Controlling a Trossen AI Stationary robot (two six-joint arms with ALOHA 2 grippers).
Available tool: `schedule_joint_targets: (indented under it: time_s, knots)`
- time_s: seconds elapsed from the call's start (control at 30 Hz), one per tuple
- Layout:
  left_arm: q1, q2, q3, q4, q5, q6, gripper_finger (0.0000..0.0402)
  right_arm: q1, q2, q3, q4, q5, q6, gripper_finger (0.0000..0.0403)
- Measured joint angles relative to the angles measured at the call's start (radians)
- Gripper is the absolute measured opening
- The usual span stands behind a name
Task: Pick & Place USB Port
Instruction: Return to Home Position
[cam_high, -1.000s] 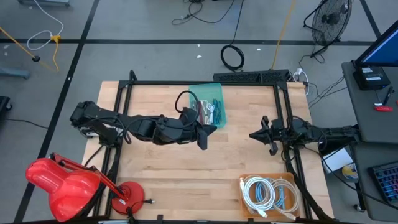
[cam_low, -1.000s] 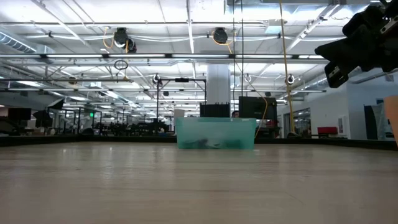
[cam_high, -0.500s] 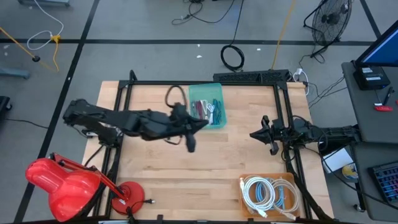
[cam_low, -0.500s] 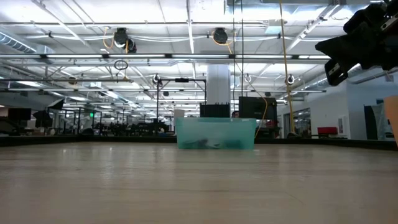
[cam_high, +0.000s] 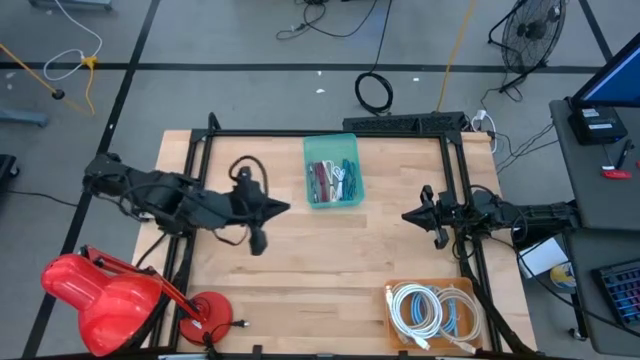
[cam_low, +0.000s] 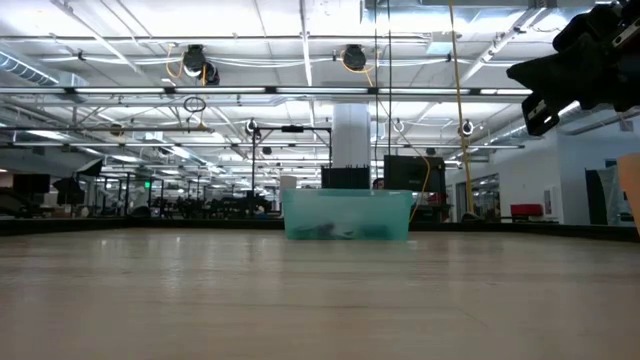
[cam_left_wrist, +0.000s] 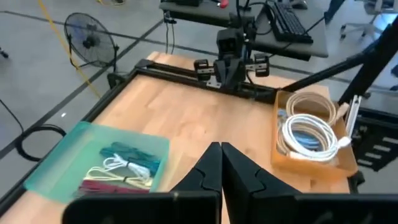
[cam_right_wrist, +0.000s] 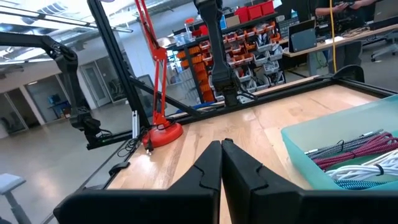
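My left gripper (cam_high: 278, 209) was over bare table (cam_high: 330, 260), near the blue bin (cam_high: 330, 141) on its left in the high view. Its fingers were pressed together and empty. My right gripper (cam_high: 410, 216) was at the table's right side, also closed on nothing. The blue bin held red, white and teal cables (cam_high: 332, 180). The orange bin (cam_high: 432, 284) held coiled white cables (cam_high: 418, 308).
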Motion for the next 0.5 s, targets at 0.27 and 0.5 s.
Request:
schedule_joint_targets:
  time_s: [0.27,0.5]
  knots:
    - [-0.041,-0.158,-0.112,-0.059,-0.001,0.004,0.0,0.0,0.0,0.0,0.0,0.0,0.0,0.0]
    - [-0.062,-0.456,-0.516,0.248,0.018,-0.021,0.0,0.0,0.0,0.0,0.0,0.0,0.0,0.0]
